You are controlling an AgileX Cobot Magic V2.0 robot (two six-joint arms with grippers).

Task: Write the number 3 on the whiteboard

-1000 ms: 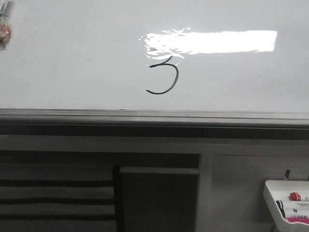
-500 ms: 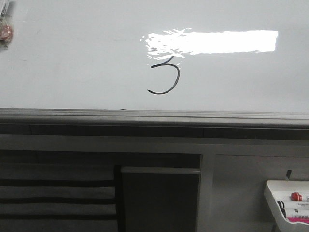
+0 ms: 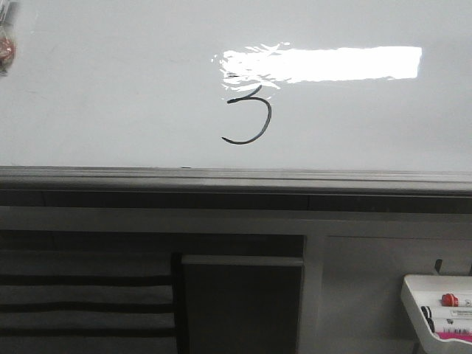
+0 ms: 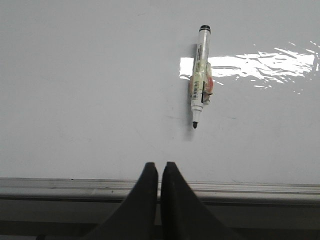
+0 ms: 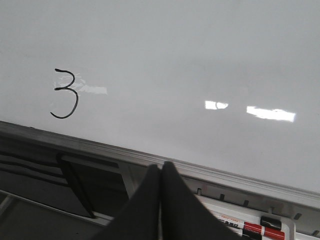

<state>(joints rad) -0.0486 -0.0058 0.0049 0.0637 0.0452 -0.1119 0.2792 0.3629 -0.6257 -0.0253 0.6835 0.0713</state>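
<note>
The whiteboard (image 3: 110, 88) fills the upper half of the front view, with a grey rail (image 3: 236, 179) along its bottom edge. The number 3 (image 3: 249, 116), a thin dark line, is drawn near the board's lower middle, just under a bright glare patch. It also shows in the right wrist view (image 5: 66, 95). My left gripper (image 4: 159, 167) is shut and empty, held in front of the rail. My right gripper (image 5: 161, 167) is shut and empty, in front of the rail and well to the right of the 3. Neither gripper shows in the front view.
A white marker (image 4: 200, 77) with a black tip hangs on the board in a clip, in the left wrist view. A small white tray (image 3: 436, 310) with red-capped markers (image 3: 456, 300) sits at the lower right, also seen in the right wrist view (image 5: 260, 227). Dark shelving stands below the rail.
The front view has shaken slightly back and forth. The 3 and the board are unchanged.
</note>
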